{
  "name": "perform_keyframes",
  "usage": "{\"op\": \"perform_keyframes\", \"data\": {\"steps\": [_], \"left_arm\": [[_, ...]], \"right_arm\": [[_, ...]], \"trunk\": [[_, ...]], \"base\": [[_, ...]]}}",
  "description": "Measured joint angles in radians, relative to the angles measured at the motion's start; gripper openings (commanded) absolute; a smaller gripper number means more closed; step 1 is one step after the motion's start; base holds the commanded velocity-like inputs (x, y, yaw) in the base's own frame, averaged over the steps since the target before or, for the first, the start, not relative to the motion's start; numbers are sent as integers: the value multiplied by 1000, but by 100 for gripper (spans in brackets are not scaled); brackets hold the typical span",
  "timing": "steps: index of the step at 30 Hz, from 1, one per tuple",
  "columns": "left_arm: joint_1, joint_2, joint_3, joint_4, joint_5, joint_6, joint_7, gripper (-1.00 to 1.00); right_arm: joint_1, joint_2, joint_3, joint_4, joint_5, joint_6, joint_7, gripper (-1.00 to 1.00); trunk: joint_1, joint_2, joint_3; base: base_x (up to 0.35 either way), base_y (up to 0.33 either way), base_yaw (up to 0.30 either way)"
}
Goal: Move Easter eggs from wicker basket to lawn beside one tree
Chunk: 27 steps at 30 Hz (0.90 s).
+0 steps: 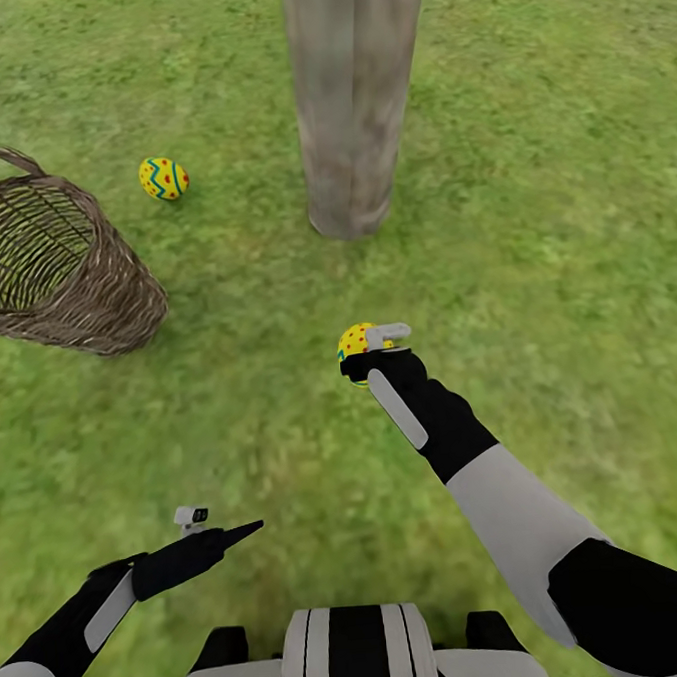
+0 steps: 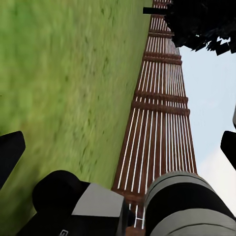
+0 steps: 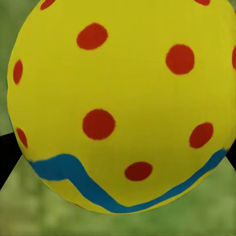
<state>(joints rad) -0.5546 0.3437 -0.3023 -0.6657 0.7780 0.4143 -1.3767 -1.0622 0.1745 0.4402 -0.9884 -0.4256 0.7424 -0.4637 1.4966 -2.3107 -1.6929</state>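
Yellow, red-dotted and banded with a blue-green zigzag, one Easter egg (image 1: 354, 342) sits pinched between the black fingers of the right gripper (image 1: 360, 360), held above the short green grass of the lawn (image 1: 534, 266) in front of the thick grey-brown mottled tree trunk (image 1: 352, 107). In the right wrist view the same egg (image 3: 123, 98) sits close against the lens, a dark fingertip (image 3: 7, 155) touching its side. A second patterned egg (image 1: 163, 178) lies on the grass to the left of the trunk, near it, and just beyond the round brown woven-twig basket (image 1: 58, 260), which leans with its mouth open toward the camera. The left gripper (image 1: 240, 533) hangs low near the robot's white-and-black trunk (image 1: 347, 649), holding nothing; its fingers (image 2: 10, 152) stand spread apart against grass and a slatted brown wooden fence (image 2: 160, 123).
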Motion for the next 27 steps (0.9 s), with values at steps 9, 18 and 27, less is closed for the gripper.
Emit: {"op": "perform_keyframes", "data": {"steps": [9, 18, 27], "left_arm": [[0, 3, 1, 2, 0, 0, -1, 100], [0, 2, 0, 1, 0, 0, -1, 100], [0, 2, 1, 0, 0, 0, -15, 100]], "right_arm": [[1, 0, -1, -8, 0, 0, -2, -100], [4, 0, -2, -7, 0, -1, -2, -100], [6, 0, -2, -5, 0, -2, -2, -100]], "trunk": [[0, 0, -14], [0, 0, -27], [8, -14, -47]], "base": [[161, -18, 0], [128, -49, 0], [3, -1, 0]]}}
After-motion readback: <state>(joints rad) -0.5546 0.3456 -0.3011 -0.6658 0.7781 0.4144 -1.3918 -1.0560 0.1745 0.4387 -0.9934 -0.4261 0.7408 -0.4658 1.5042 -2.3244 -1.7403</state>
